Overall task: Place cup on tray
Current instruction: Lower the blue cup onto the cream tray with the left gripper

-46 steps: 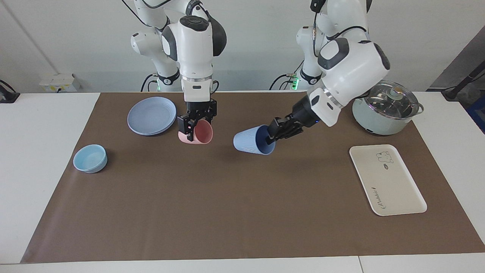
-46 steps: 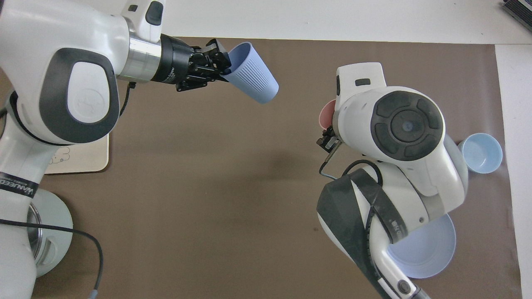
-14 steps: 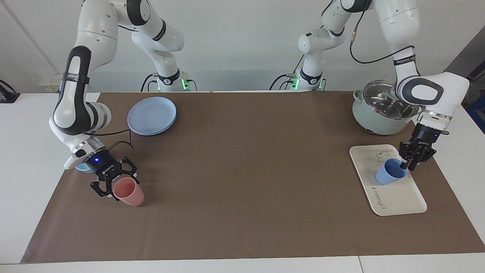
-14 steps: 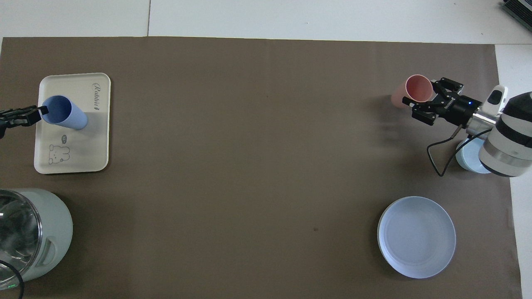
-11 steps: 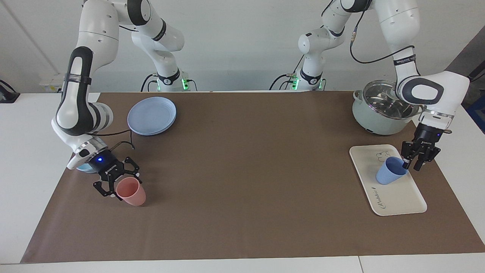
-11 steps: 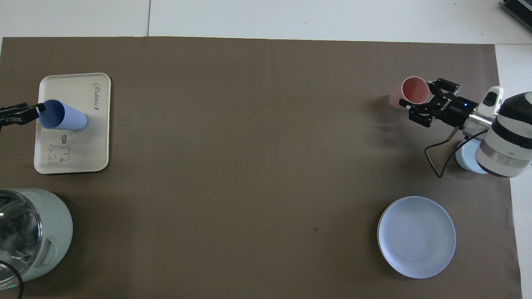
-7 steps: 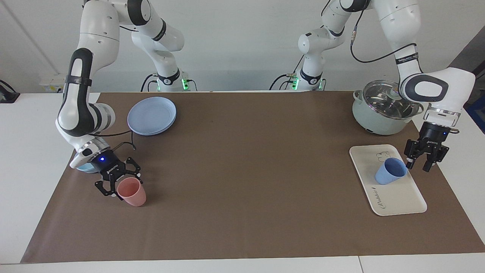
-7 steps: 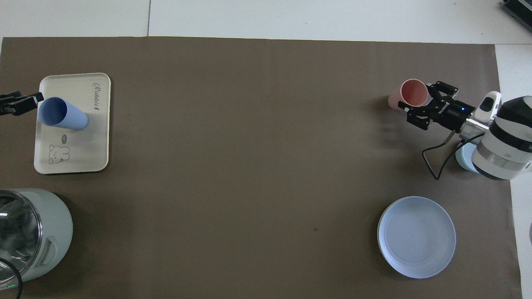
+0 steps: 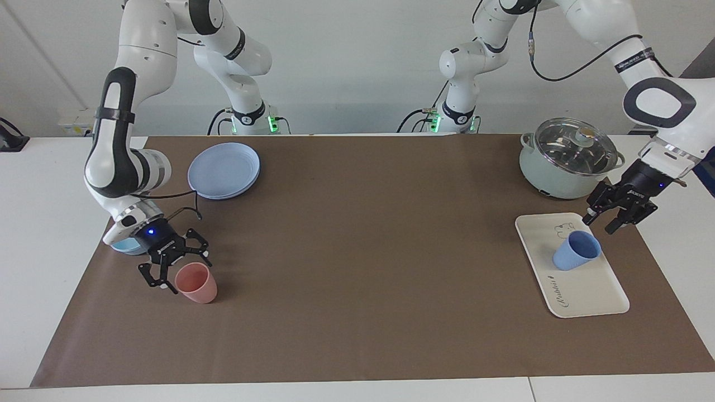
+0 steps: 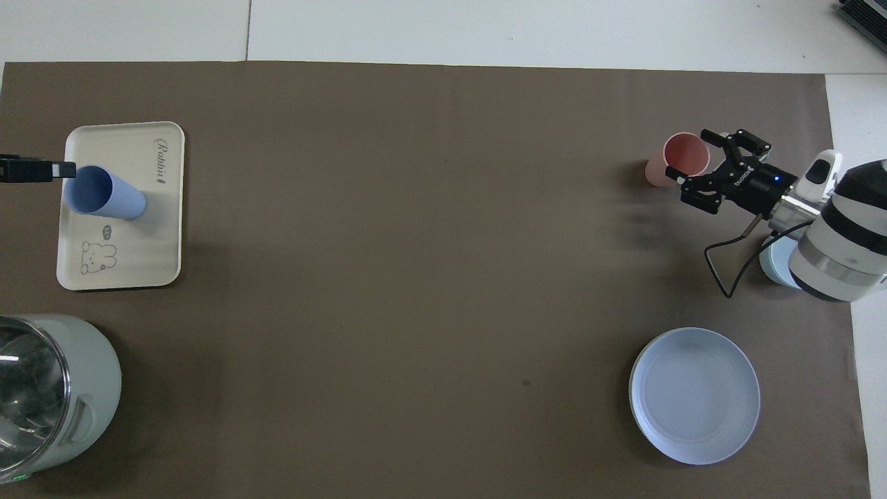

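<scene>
The cup (image 9: 577, 251) stands upright on the tray (image 9: 586, 290), mouth up, at the end of the tray nearer the robots, close to the small animal drawing. The left claw (image 9: 613, 215) hangs high above the tray's edge with its fingers spread apart and nothing between them, clear of the cup. Toward the right arm's end of the table (image 9: 357, 279), the right claw (image 9: 167, 273) is low and wide open beside the upright pink cup (image 9: 195, 283), not gripping it.

Pink cup (image 9: 196, 283), blue plate (image 9: 224, 170), lidded pot (image 9: 570, 158) (glass lid) — all w/ brown mat (image 9: 357, 268) beneath.
</scene>
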Controlling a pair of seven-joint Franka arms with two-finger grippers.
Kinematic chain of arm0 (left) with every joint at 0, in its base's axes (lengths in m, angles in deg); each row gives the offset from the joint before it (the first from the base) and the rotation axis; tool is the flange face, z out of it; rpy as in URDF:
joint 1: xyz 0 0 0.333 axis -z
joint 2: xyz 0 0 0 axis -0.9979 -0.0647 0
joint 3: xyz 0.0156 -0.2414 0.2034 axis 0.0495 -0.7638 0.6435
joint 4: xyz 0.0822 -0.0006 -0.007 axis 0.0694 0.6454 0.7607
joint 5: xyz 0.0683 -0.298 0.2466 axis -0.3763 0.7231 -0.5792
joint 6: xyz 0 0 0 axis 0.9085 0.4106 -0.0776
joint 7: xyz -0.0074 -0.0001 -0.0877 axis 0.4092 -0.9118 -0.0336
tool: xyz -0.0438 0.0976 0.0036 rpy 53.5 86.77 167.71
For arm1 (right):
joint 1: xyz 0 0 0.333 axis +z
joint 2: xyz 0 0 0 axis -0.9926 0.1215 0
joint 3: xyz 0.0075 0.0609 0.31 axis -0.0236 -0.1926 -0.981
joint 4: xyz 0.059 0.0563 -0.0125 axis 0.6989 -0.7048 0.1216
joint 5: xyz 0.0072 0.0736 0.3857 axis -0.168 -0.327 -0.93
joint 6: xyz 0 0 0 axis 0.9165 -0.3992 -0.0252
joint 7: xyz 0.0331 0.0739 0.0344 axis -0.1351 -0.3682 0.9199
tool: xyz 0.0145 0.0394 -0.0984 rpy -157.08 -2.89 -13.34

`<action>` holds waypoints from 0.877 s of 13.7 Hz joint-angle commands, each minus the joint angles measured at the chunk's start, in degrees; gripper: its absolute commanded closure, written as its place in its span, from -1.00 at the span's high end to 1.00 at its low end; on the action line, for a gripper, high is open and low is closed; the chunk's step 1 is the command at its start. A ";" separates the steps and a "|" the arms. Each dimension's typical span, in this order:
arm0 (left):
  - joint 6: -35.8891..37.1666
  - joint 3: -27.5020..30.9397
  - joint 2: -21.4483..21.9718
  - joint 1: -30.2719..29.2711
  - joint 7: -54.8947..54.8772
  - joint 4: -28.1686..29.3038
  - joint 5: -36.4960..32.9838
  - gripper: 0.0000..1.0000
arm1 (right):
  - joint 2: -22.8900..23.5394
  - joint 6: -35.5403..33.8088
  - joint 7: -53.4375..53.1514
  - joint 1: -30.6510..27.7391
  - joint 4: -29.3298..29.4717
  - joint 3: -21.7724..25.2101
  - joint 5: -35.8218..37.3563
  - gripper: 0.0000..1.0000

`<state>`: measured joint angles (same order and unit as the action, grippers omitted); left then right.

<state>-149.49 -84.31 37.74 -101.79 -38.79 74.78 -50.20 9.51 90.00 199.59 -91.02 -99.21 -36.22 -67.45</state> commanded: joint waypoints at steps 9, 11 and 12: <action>24.76 0.86 1.92 18.21 30.93 -13.76 -22.96 0.37 | -19.81 5.10 -58.19 4.83 -4.50 -0.11 60.12 1.00; 25.82 -0.37 2.63 18.93 34.28 -14.55 -25.67 0.37 | -21.92 1.15 -71.91 4.83 -3.27 -0.38 71.91 1.00; 26.43 -0.98 4.37 18.67 34.99 -14.12 -26.38 0.37 | -22.37 -2.53 -78.77 4.75 -1.61 -0.38 77.54 1.00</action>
<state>-125.26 -84.96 40.27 -83.65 -6.41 61.13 -73.78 -10.94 92.22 130.98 -85.99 -101.86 -36.41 2.06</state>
